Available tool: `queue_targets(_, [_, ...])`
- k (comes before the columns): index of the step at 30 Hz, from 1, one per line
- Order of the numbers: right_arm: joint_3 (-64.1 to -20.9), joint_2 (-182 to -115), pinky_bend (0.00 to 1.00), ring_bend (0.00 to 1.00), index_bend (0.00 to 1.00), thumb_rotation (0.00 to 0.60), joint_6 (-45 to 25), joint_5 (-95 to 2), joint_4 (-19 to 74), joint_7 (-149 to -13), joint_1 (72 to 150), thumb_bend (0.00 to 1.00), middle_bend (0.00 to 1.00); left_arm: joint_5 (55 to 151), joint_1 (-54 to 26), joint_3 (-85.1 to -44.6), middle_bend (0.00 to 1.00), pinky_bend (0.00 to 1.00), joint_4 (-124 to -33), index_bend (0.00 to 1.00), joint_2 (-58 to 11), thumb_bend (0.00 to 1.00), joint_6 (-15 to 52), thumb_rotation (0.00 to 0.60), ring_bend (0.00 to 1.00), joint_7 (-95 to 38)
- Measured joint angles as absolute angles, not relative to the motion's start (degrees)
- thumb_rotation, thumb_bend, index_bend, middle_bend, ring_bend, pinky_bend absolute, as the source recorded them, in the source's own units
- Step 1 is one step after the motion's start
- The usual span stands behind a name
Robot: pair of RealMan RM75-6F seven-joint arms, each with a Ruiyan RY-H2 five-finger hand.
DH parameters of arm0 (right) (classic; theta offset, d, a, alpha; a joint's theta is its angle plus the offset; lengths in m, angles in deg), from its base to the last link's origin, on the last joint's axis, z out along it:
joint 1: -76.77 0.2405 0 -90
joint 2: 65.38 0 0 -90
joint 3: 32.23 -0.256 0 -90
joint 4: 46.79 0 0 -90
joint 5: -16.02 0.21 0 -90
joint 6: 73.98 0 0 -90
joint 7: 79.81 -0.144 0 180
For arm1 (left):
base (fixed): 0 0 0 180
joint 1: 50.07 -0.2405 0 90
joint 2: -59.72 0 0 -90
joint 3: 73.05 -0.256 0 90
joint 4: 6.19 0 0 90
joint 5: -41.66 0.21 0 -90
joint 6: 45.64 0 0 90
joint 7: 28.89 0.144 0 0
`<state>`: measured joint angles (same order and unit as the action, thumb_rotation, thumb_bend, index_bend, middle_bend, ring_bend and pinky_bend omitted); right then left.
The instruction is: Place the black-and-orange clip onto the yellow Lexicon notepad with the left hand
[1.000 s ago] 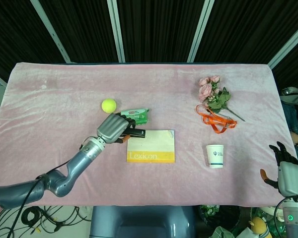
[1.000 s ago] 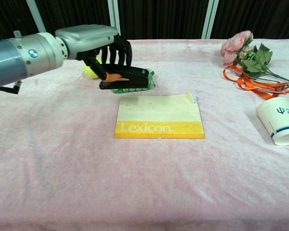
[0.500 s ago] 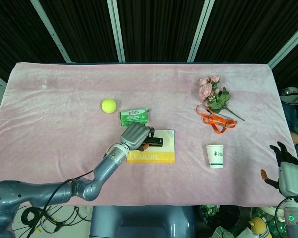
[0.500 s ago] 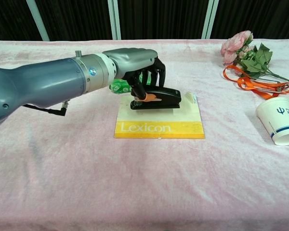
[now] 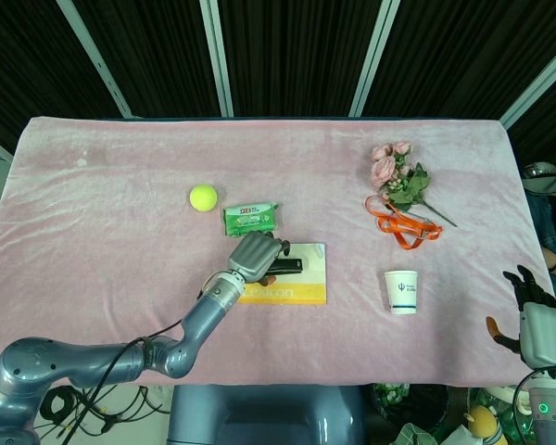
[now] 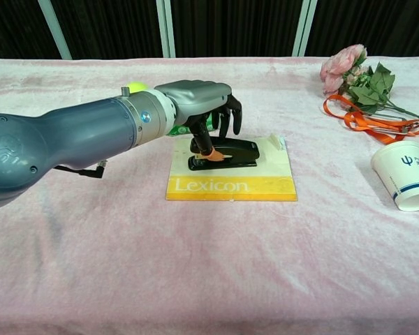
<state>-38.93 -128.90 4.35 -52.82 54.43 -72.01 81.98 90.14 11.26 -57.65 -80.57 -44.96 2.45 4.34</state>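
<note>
The left hand [image 6: 202, 112] had let go of the black-and-orange clip [image 6: 223, 153], and the clip lay on the yellow Lexicon notepad [image 6: 230, 185]! Off at the table's [image 5: 120, 185] edge, the right hand [image 5: 537, 324] hung with fingers apart, holding nothing.
</note>
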Motion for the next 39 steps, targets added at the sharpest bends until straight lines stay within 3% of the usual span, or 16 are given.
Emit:
queue_targets(3, [-39.0,-128.9,0.23,0.19,0.18,0.6,4.5,-52.8,54.4,-72.1,81.9,0.25,0.06,89.5,11.1,-57.2,0.12,0.07,-80.7,0.17,-45.2,0.0,3.0,0.6,0.0,3.5])
queue_targets(10, [-39.1,-128.8,0.23,0.19,0.18,0.6,4.1,-52.5,54.3,-72.4,82.0,0.24,0.06,88.6,10.1,-56.2,0.11,0.04,-84.0,0.17,-42.7,0.0,4.0,0.6,0.0,1.8])
queue_targets(18, [-39.0,-128.8,0.23,0.19,0.18,0.6,4.6,-52.7,54.2,-72.2,81.9,0.24,0.06,91.2,6.0,-58.4,0.11,0.04,-96.8,0.19,-31.2,0.0,7.3,0.6,0.0,2.5])
queue_targets(22, [-39.1,-128.8,0.23,0.19,0.18,0.6,4.8,-52.6,54.2,-72.0,81.8,0.24,0.06,94.9,0.6,-62.5,0.11,0.04,-106.4,0.19,-21.4,0.0,12.3,0.6,0.0,3.3])
queue_targets(27, [-39.0,-128.9,0.23,0.19,0.18,0.6,5.5,-53.0,54.1,-71.2,81.7,0.24,0.06,103.1,-11.0,-69.7,0.11,0.04,-114.6,0.2,-9.1,0.0,23.8,0.6,0.0,0.8])
queue_targets(30, [-39.1,-129.0,0.23,0.19,0.18,0.6,5.7,-53.0,54.1,-71.0,81.6,0.24,0.06,108.1,-17.2,-73.3,0.11,0.04,-115.0,0.2,-5.1,0.0,29.3,0.6,0.0,-4.7])
queue_targets(39, [-39.1,-129.2,0.23,0.19,0.18,0.6,5.8,-53.1,54.0,-70.5,81.7,0.24,0.06,124.1,-28.2,-81.4,0.12,0.04,-107.4,0.23,-0.4,0.0,37.5,0.6,0.0,-24.0])
